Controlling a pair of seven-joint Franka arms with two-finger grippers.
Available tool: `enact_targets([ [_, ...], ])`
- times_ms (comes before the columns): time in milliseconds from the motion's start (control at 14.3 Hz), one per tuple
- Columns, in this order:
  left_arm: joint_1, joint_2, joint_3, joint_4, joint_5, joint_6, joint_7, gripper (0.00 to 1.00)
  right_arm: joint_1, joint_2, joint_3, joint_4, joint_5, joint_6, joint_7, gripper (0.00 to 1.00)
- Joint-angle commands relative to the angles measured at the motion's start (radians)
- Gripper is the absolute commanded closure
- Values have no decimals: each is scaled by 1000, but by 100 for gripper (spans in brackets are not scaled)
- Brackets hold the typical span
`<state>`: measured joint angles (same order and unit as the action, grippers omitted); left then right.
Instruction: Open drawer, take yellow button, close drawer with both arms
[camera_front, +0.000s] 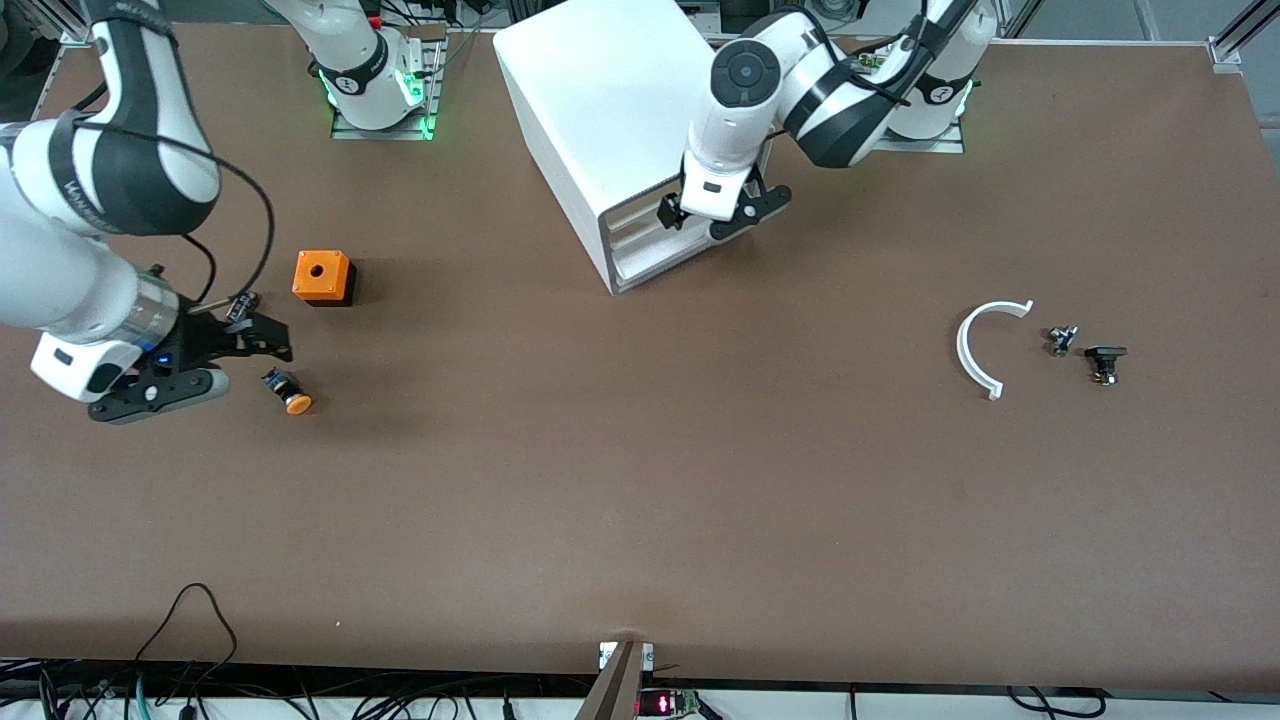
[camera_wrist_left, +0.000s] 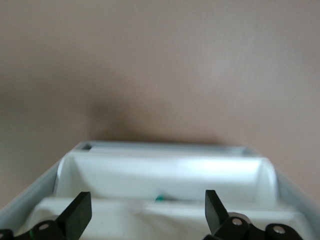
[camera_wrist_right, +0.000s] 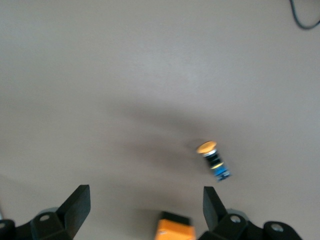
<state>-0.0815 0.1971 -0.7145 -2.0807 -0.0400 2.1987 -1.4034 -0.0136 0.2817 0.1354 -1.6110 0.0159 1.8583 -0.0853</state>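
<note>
Orange cap: the button (camera_front: 286, 391) lies on its side on the bare worktop (camera_front: 640, 500), toward the right arm's end, nearer the front camera than the orange cube (camera_front: 322, 276).
Right tool: the right tool (camera_front: 255, 338) is spread wide, holding nothing, high above the button and not touching it; the right wrist view has the button (camera_wrist_right: 213, 159) lying out past the fingertips (camera_wrist_right: 76, 202).
Left tool: the left tool (camera_front: 715, 212) sits at the front of the white cabinet (camera_front: 610, 120), fingers spread, up at the top drawer (camera_front: 640, 215).
Drawer: looks all but pushed in; the left wrist view looks down over the white drawer fronts (camera_wrist_left: 165, 175).
Left arm's end: a white curved piece (camera_front: 980, 345) and two small dark parts (camera_front: 1085, 352) lie well apart from everything else.
</note>
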Motion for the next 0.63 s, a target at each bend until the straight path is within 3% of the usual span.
enact_targets([
  [0,84,-30,106,56,12,-14,96,0,81,14,-7,98,-8,-106,175,0],
  [210,129,-96,243,100,11,-78,438,0,120,13,-17,198,-119,-244,213,0],
  [420,147,-148,393,209,11,-258,770,0,83,-19,-94,240,-120,-298,203,0],
  [561,147,-197,507,244,11,-350,1011,0,2,-50,-97,224,-111,-298,208,0],
])
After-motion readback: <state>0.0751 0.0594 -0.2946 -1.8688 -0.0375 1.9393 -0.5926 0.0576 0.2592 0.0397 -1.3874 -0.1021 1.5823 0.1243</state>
